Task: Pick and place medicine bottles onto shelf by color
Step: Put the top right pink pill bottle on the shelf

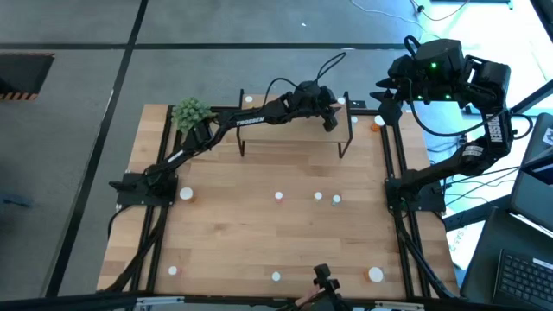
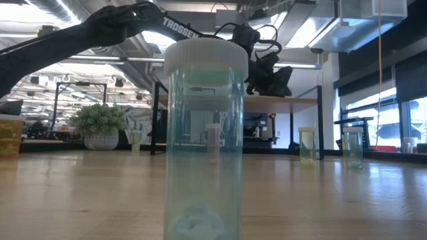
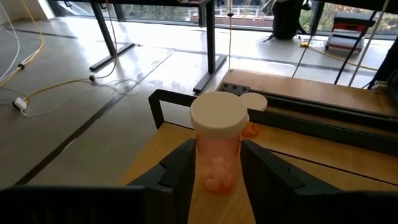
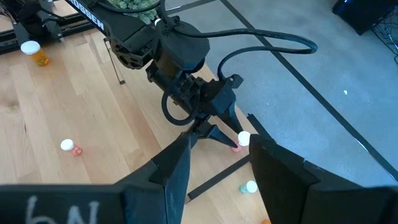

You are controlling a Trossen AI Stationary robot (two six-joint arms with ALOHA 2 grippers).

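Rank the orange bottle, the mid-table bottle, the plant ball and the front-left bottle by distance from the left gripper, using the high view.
1. orange bottle, right edge, beside the left gripper.
2. mid-table bottle, centre.
3. plant ball, back left corner.
4. front-left bottle, opposite corner.

You can read one brand for certain: "TROSSEN", in white capitals on the left arm [image 2: 180, 28], on the link that runs toward the shelf [image 2: 280, 101] in the low view. From above, the same white lettering sits on that arm's forearm [image 1: 257, 121], just short of the shelf [image 1: 294, 117], and it reads as the same word. In the right wrist view white marks show along the near dark edge, but you cannot make them out.
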